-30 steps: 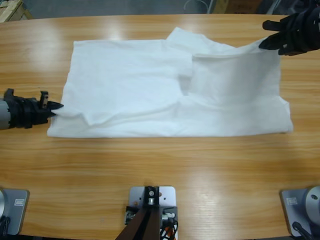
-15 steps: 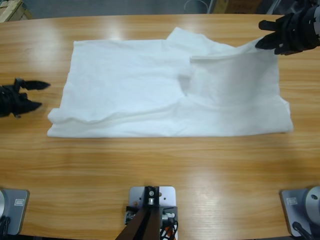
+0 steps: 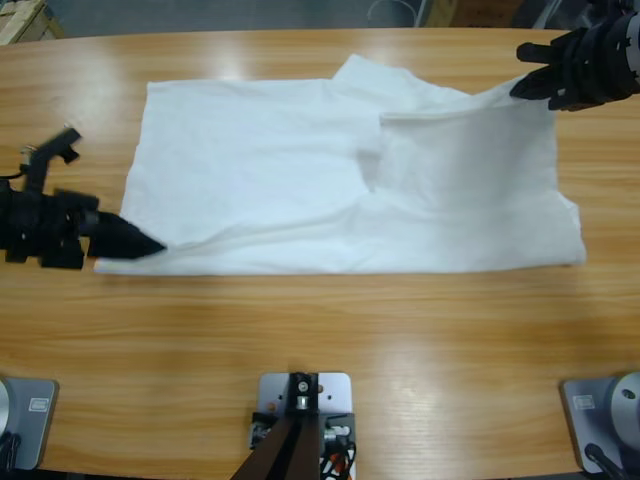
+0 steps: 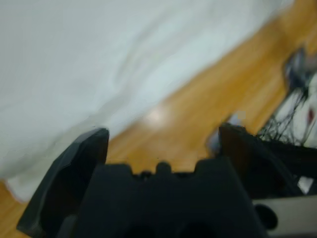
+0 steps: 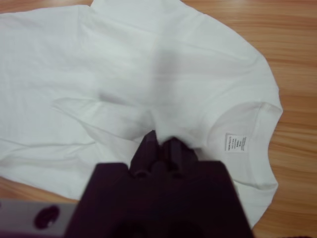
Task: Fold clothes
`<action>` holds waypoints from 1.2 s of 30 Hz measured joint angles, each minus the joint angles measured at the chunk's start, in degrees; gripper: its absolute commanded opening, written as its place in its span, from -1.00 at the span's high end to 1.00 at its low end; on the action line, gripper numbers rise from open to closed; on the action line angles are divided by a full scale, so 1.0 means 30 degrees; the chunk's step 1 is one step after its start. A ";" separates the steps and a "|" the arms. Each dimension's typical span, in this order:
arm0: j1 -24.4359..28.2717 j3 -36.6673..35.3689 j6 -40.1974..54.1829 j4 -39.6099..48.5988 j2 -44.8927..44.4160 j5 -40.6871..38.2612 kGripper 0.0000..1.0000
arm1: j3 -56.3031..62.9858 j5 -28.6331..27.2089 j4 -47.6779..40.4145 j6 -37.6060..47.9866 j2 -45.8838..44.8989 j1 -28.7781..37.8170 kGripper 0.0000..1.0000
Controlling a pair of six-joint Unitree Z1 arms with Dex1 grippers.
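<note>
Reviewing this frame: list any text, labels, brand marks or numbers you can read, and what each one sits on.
Nothing can be read.
Neck label: a small white tag sewn inside the collar of the white T-shirt carries a few lines of dark print, too small to read.
Rig plates at the bottom corners in the high view: small white stickers, unreadable.
No print shows on the wooden table or on the right gripper, shut on the shirt.

The shirt (image 3: pixel 340 180) covers the middle of the surface (image 3: pixel 320 330); the whole near strip below its hem lies bare. At the left edge the left tool (image 3: pixel 140 243), jaws apart, touches the hem corner. At the far right the right tool (image 3: pixel 530 85) pinches raised cloth, blocking that corner.
</note>
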 measured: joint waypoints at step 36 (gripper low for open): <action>-0.5459 -0.8413 0.6325 0.7027 1.0022 0.3997 0.74 | 0.0916 0.0000 -0.1224 -0.0584 -0.0008 0.0000 1.00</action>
